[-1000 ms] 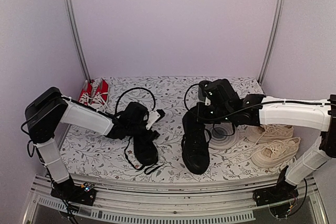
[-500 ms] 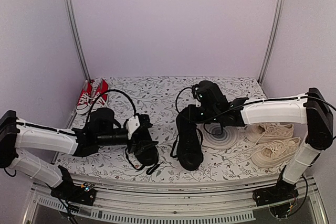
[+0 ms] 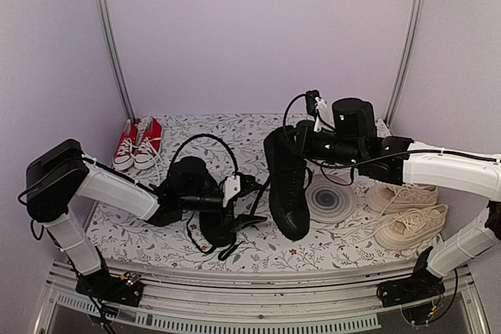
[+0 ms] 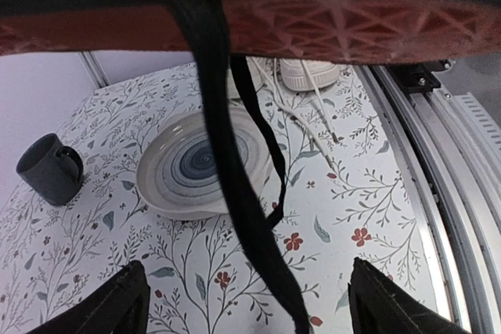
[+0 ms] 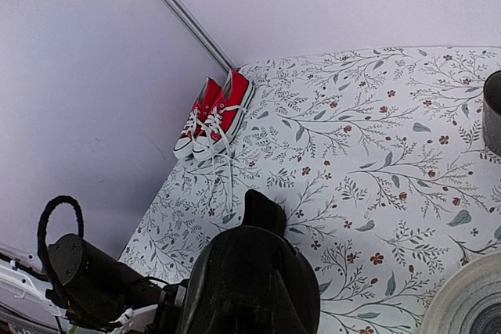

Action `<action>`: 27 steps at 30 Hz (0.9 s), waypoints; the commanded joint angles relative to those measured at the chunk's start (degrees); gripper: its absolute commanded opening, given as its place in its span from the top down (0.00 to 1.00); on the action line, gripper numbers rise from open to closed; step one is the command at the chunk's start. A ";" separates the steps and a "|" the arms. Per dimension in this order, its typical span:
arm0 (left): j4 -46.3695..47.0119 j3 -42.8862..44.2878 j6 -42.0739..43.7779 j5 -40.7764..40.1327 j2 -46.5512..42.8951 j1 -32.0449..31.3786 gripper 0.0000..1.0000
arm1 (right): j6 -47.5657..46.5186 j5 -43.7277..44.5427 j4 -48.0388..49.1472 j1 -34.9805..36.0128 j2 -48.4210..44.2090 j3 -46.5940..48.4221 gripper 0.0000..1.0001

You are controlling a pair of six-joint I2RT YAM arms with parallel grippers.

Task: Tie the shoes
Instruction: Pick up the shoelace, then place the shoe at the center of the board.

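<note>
Two black shoes lie mid-table. The left black shoe lies flat under my left wrist. The right black shoe is tilted with its heel raised, held at the heel by my right gripper. In the right wrist view the shoe's heel hides the fingers. My left gripper is open between the two shoes. In the left wrist view its fingers stand wide apart, and a black lace hangs between them from the shoe's reddish sole overhead.
Small red-and-white sneakers stand at the back left. Cream sneakers lie at the right. A striped plate sits beside the right shoe, with a dark mug beyond it. The metal front rail runs along the near edge.
The right arm has raised the right shoe's heel and pulled it back and to the right. The left gripper has swung right, past the left shoe, under the raised shoe.
</note>
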 commanded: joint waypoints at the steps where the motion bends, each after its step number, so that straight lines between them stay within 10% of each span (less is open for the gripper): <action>1: 4.26 3.73 -1.17 4.31 3.59 -1.63 0.13 | 1.80 -0.67 4.04 0.30 -2.39 -0.05 1.00; 4: 4.63 3.17 -1.31 5.71 4.34 -1.63 0.36 | 1.73 -0.63 3.85 0.35 -3.20 -0.05 1.00; 6: 4.44 1.89 -1.53 5.70 2.72 -1.70 0.97 | 1.67 0.12 3.03 0.32 -3.88 -0.26 1.00; 7: 4.82 0.71 -2.82 3.91 0.90 -1.69 1.00 | 1.63 2.09 1.53 0.31 -4.17 -0.19 1.00; 22: -18.55 -6.95 -13.95 -20.76 -24.08 -1.28 1.00 | 7.46 17.43 -15.32 6.91 18.69 8.70 0.99; 27: -18.90 -7.10 -13.83 -22.57 -22.00 -0.63 1.00 | 7.25 14.04 -21.04 9.16 26.68 15.22 0.65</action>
